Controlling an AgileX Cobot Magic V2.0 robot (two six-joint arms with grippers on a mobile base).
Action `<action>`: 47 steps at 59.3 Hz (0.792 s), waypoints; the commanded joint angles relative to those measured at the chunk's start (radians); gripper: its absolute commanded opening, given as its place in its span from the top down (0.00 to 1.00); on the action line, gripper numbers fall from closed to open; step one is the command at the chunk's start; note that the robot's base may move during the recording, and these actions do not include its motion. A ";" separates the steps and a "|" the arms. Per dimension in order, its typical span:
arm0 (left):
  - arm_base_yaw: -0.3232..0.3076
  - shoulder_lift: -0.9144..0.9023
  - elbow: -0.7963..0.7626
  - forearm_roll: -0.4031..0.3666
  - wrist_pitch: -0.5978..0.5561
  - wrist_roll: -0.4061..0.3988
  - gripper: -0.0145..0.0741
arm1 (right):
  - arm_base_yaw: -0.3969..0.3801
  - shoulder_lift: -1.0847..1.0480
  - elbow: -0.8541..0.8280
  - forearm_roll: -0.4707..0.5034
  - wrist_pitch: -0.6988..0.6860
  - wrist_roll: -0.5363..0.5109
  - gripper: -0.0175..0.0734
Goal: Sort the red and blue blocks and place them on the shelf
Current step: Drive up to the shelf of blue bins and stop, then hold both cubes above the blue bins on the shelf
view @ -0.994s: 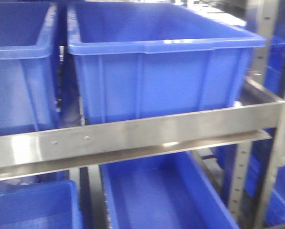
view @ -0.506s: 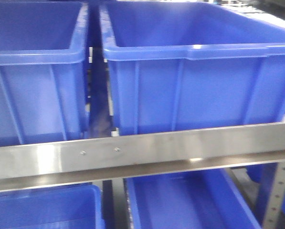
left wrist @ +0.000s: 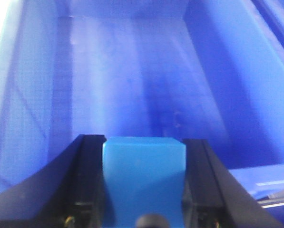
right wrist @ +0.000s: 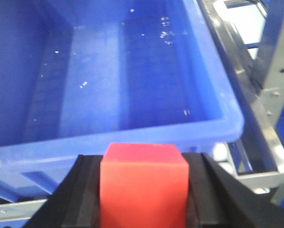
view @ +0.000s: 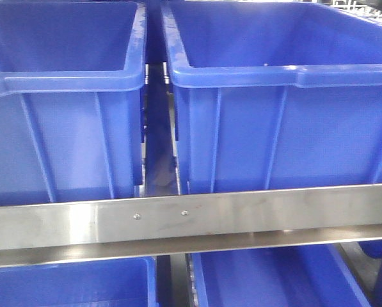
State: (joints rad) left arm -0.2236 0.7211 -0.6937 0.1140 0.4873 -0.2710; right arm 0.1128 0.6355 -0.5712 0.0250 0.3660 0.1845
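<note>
Faces seemingly plain: left hand [left wrist: 142, 142] clamps blue cube [left wrist: 144, 183], right hand [right wrist: 143, 159] red cube [right wrist: 142, 190].

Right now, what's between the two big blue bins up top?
Only a narrow gap with a strip of steel shelf, seen in the front view.

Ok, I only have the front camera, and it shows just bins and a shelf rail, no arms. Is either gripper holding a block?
Observer: Yes. The left gripper is shut on the blue block.
Operator: And the right one?
Observer: The right gripper is shut on the red block.
Operator: Where is the red one relative to a bin?
Observer: In the right wrist view, the near rim of a blue bin shows just beyond it, with the open inside further ahead.
</note>
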 commanded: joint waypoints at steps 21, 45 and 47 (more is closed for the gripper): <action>-0.001 -0.004 -0.036 0.003 -0.108 -0.001 0.70 | -0.003 -0.002 -0.030 -0.008 -0.081 -0.003 0.74; -0.001 -0.004 -0.036 0.003 -0.107 -0.001 0.70 | -0.005 -0.002 -0.030 -0.008 -0.109 -0.003 0.74; -0.001 -0.004 -0.036 0.003 -0.107 -0.001 0.70 | -0.005 -0.002 -0.030 -0.008 -0.111 -0.003 0.74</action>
State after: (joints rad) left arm -0.2236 0.7211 -0.6937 0.1140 0.4703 -0.2710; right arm 0.1128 0.6355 -0.5712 0.0250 0.3513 0.1845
